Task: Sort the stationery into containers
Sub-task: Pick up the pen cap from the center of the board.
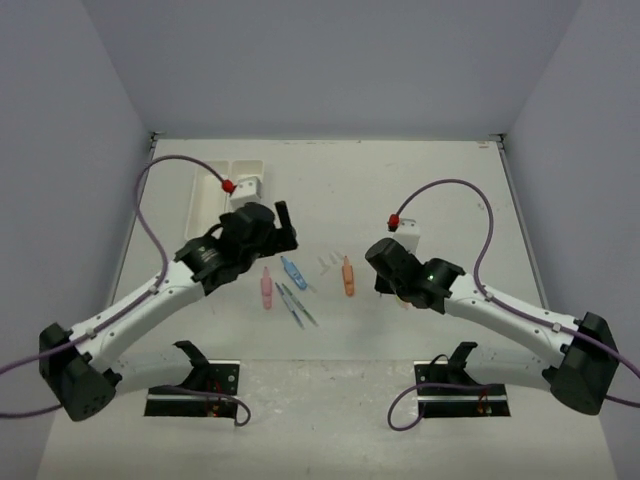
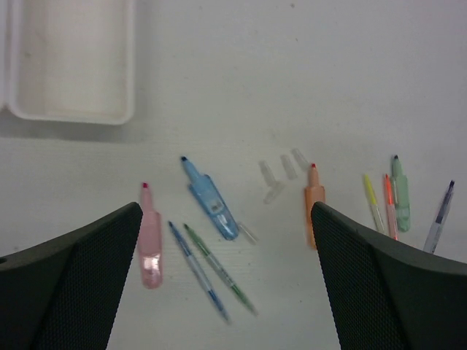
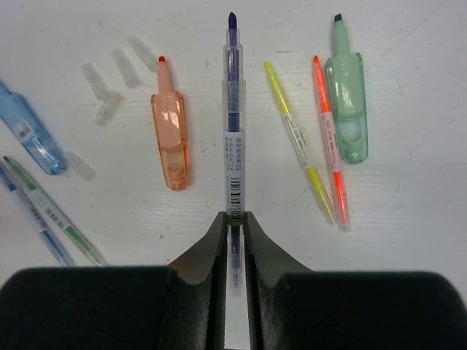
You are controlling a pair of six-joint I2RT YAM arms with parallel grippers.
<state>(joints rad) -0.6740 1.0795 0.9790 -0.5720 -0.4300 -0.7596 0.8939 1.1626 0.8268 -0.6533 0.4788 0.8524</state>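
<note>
The white table carries everything. The left arm rises from its base at the near-left corner and slants toward the table's middle, wrist bent downward. The right arm runs lower from the near-right corner, its wrist tipped toward the surface.

The containers – two white trays joined side by side – sit near the far-left corner.

The left gripper hangs over the middle of the table with its fingers spread wide, grasping nothing. The right gripper is pinched onto the rear end of a dark blue pen, which points straight away from it; whether the pen is off the surface is hard to tell.

Loose stationery lies across the middle, well apart from the trays:
- a pink highlighter and a blue highlighter, two thin pens between them
- some clear caps
- an orange highlighter just left of the gripped pen
- to its right a yellow marker, an orange marker and a green highlighter
</note>
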